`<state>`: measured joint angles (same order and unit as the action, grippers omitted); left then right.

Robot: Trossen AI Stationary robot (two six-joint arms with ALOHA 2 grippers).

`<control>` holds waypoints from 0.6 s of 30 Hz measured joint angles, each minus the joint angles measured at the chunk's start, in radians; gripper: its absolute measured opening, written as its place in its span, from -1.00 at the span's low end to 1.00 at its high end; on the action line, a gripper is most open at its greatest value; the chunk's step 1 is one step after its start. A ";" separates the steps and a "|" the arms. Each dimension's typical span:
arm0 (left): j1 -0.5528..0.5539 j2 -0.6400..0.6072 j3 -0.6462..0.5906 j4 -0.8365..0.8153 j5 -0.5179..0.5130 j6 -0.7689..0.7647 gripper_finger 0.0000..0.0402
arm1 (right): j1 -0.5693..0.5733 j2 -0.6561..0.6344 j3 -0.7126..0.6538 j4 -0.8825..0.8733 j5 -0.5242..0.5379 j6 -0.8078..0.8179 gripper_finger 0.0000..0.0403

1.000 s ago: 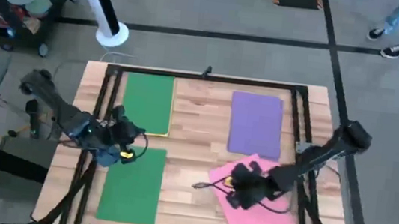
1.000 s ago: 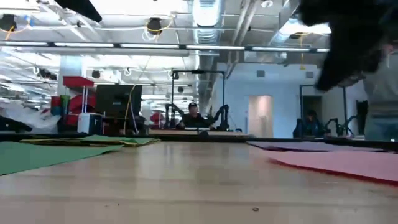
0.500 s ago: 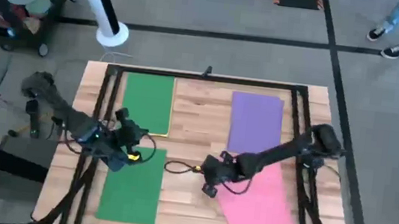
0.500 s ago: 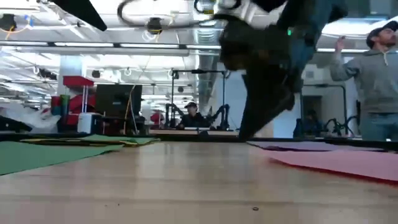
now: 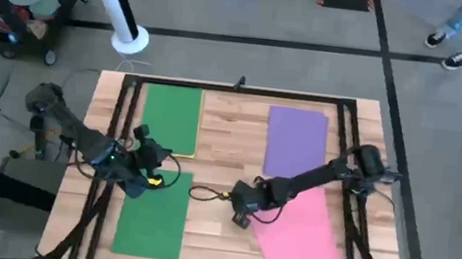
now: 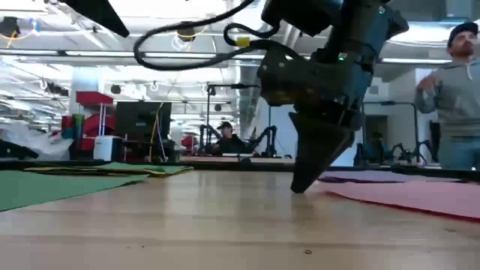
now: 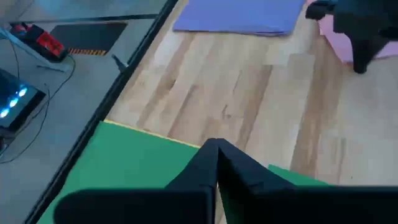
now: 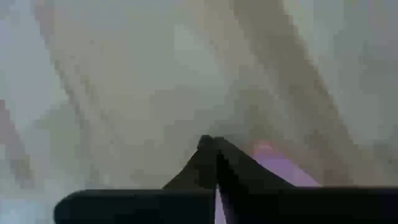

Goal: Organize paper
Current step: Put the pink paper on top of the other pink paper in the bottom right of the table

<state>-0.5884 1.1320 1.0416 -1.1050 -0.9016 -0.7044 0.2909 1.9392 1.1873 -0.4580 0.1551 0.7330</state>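
Observation:
A pink sheet (image 5: 301, 238) lies askew at the table's near right, with a purple sheet (image 5: 297, 143) beyond it. At the left, a far green sheet (image 5: 171, 116) rests on a yellow one whose edge (image 5: 186, 154) peeks out, and another green sheet (image 5: 151, 221) lies nearer. My right gripper (image 5: 238, 217) is shut and points steeply down at the wood by the pink sheet's left corner (image 8: 273, 165). My left gripper (image 5: 157, 166) is shut and hangs above the near right corner of the far green sheet (image 7: 143, 168). My right gripper has its shut fingertips (image 6: 299, 187) down at the tabletop, coming from above and slanting, just left of the pink sheet's edge (image 6: 352, 192). I cannot tell whether they touch the wood or the sheet.
Bare wood (image 5: 225, 146) runs down the middle between the green and purple sheets. A black frame (image 5: 235, 89) edges the table. A person (image 6: 459, 97) stands beyond the table at the right, and a cart (image 5: 27, 2) stands off the far left corner.
My right gripper has swung from above the pink sheet toward the table's left edge and come down, its tips now at the tabletop beside the sheet's left corner. Most of that move came in the first half second. The left arm has kept still.

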 joint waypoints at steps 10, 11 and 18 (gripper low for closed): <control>0.000 0.000 0.000 -0.002 0.000 0.000 -1.00 | -0.024 -0.005 0.000 -0.088 0.026 0.054 -1.00; 0.000 0.000 0.000 -0.003 0.000 0.000 -1.00 | -0.024 -0.005 0.000 -0.089 0.026 0.055 -1.00; 0.000 0.000 0.000 -0.003 0.001 0.000 -1.00 | -0.030 -0.005 0.001 -0.113 0.029 0.080 -1.00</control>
<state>-0.5884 1.1320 1.0416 -1.1084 -0.9009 -0.7044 0.2614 1.9339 1.1881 -0.5707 0.1841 0.8131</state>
